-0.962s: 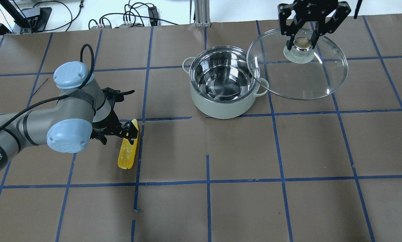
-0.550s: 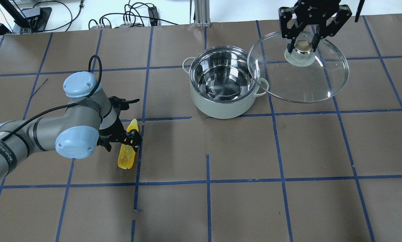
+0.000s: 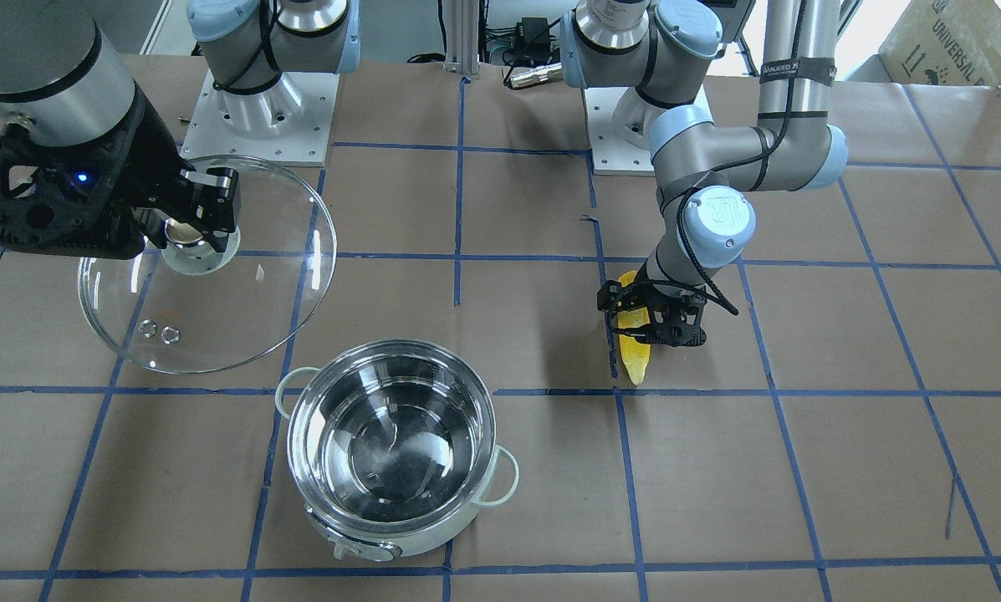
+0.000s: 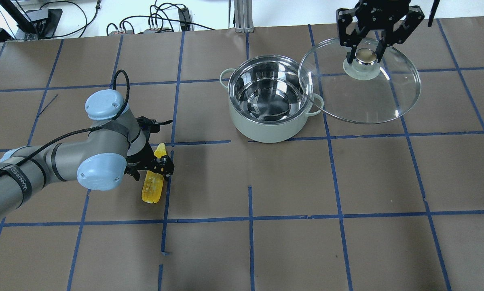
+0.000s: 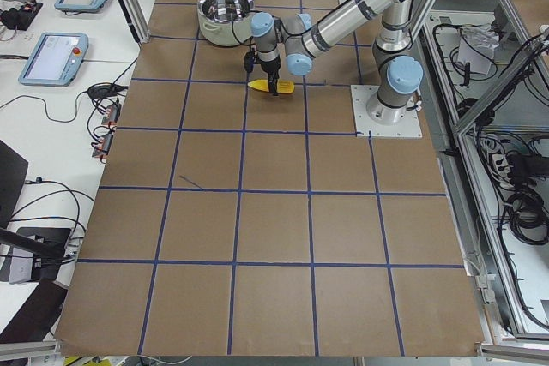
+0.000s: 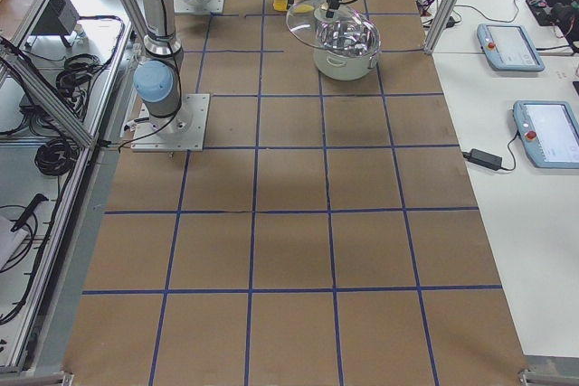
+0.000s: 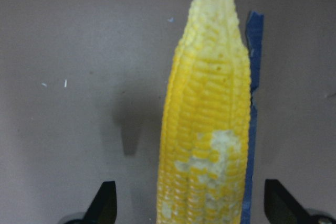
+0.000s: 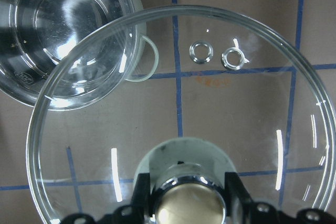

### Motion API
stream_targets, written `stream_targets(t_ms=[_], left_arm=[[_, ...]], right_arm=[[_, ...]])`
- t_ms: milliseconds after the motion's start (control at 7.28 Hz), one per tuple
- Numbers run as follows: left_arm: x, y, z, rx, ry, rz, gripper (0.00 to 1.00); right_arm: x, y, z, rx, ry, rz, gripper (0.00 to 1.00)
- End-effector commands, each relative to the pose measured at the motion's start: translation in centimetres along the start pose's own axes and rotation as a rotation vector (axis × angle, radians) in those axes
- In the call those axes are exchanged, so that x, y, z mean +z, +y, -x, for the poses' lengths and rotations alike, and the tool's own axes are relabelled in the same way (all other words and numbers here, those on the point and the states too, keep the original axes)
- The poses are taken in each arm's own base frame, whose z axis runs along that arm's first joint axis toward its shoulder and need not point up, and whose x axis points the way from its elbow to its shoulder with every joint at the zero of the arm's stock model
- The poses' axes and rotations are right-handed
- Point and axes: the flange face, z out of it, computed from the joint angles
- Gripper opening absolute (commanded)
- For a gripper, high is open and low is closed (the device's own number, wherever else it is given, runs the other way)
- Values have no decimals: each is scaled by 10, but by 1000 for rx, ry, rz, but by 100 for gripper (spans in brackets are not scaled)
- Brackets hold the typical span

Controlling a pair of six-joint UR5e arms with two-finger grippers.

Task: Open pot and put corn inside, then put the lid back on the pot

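Note:
The pot stands open, nothing inside it; it also shows in the front view. The yellow corn lies on the table to the pot's left, but to its right in the front view. My left gripper is low over the corn's middle, open, one finger on each side. In the left wrist view the corn runs between the two spread fingertips. My right gripper is shut on the knob of the glass lid and holds it tilted in the air, right of the pot. The lid also shows in the right wrist view.
Blue tape lines grid the brown table. Cables lie beyond the far edge. Both arm bases stand at the table's robot side. The lid's rim overlaps the pot's right handle from above.
My left arm has lowered the open gripper toward the corn's middle. The right gripper and lid have barely shifted.

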Motion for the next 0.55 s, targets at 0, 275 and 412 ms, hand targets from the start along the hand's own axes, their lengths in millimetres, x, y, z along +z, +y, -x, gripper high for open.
stream_targets(t_ms=[0, 275, 412], left_arm=[[-7, 1, -1, -8, -2, -18, 23], [-22, -4, 1, -12, -5, -48, 13], [-41, -17, -2, -12, 24, -77, 13]], right_arm=[[0, 0, 0, 0, 1, 0, 31], [0, 0, -1, 0, 1, -1, 31], [0, 0, -1, 0, 1, 0, 30]])
